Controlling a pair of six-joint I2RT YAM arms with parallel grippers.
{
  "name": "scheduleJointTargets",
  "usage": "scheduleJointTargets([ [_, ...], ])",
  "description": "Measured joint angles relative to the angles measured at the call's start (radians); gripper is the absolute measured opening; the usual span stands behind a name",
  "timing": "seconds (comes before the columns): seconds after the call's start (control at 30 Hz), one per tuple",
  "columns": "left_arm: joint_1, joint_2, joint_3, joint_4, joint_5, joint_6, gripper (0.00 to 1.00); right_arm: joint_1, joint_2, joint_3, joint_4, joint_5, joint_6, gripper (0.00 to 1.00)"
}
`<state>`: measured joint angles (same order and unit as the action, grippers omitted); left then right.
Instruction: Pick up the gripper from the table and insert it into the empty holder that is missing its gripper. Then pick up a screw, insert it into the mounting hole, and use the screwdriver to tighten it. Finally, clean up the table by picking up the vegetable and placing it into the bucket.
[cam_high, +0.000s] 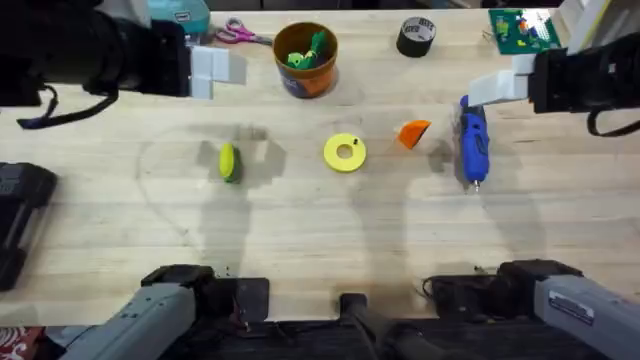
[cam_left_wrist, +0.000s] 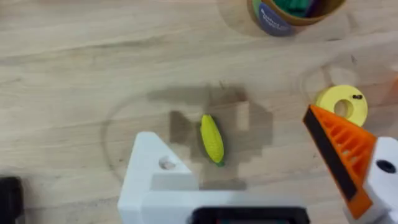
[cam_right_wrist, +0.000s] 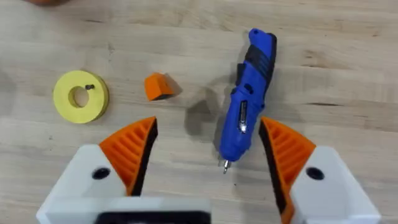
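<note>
On the table (cam_high: 300, 230) lie one loose orange gripper (cam_high: 413, 133) pad near its middle, one blue screwdriver (cam_high: 472, 148) just beside it toward the right edge, one yellow ring (cam_high: 345, 152) and one corn-like vegetable (cam_high: 229, 162). One bucket (cam_high: 306, 59) stands by the far edge. The right gripper (cam_right_wrist: 208, 155) hangs spread above the screwdriver with two orange pads; the left gripper (cam_left_wrist: 261, 180) is spread too, one white holder (cam_left_wrist: 149, 168) bare

We see a workshop bench: a pale wooden table (cam_high: 300, 230) carrying scissors (cam_high: 238, 35), a tape roll (cam_high: 416, 36), a green circuit board (cam_high: 520, 30) and a blue screwdriver (cam_high: 472, 145).
</note>
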<state>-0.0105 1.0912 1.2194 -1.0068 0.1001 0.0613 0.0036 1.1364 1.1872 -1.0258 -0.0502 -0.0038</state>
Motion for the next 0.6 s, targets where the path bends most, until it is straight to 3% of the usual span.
scheduleJointTargets([
  [0.33, 0.001, 0.000, 0.000, 0.061, -0.040, 0.098, 0.985, 0.000, 0.000, 0.001, 0.000, 0.000, 0.000, 0.996],
  [0.6, 0.001, -0.006, 0.000, 0.108, -0.045, 0.126, 0.985, 0.000, 0.000, 0.001, 0.000, 0.000, 0.000, 0.997],
])
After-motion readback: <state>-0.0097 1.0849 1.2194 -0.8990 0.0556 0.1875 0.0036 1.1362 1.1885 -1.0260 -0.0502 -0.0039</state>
